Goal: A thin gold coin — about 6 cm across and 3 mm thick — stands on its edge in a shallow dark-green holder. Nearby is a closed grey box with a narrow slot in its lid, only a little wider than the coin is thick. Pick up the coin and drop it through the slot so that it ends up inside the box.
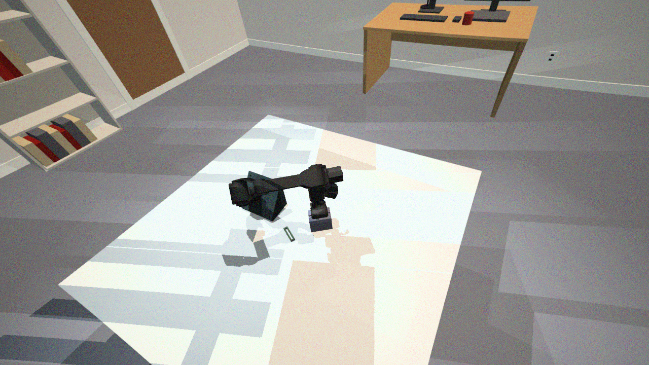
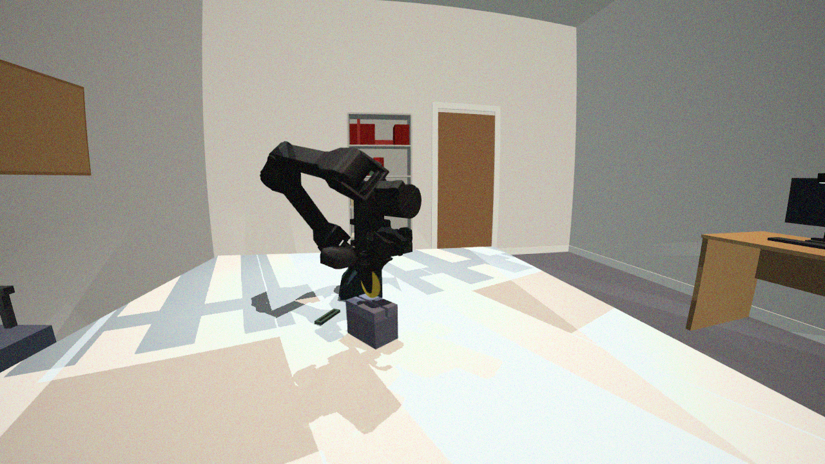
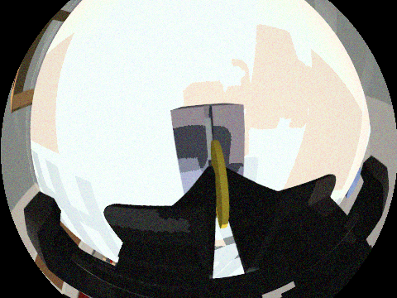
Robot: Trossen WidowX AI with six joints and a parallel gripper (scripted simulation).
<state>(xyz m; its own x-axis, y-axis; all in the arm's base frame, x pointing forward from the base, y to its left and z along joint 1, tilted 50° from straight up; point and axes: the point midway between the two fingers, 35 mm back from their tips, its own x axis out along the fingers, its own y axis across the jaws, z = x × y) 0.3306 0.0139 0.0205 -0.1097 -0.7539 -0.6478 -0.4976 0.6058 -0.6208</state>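
Holding the coin (image 3: 221, 188) edge-on, the gripper (image 3: 220, 210) is closed nearly to its narrowest with the thin gold disc pinched between its fingers, and it hangs directly above the grey box (image 2: 372, 321). In the wrist view the coin appears as a narrow yellow sliver running from 6 o'clock toward 12 o'clock, and the slot (image 3: 211, 122) in the lid continues that line toward 12 o'clock, so coin and slot look close to parallel; a small sideways offset cannot be ruled out from these views. In the exterior view the lower rim of the coin sits just above the lid, near it, though contact cannot be told. The dark-green holder (image 1: 288, 234) lies vacant at about 9 o'clock from the box in the top view, apart from it. To complete the step well, descend straight down without wrist rotation, keeping the coin's plane in line with the slot, since the opening is only slightly wider than the coin is thick. Lower until the rim has entered the slot before opening the fingers; releasing from above the lid risks the coin striking the edge, tipping flat and resting on top. Open only slightly and evenly, so that neither finger drags the disc sideways.
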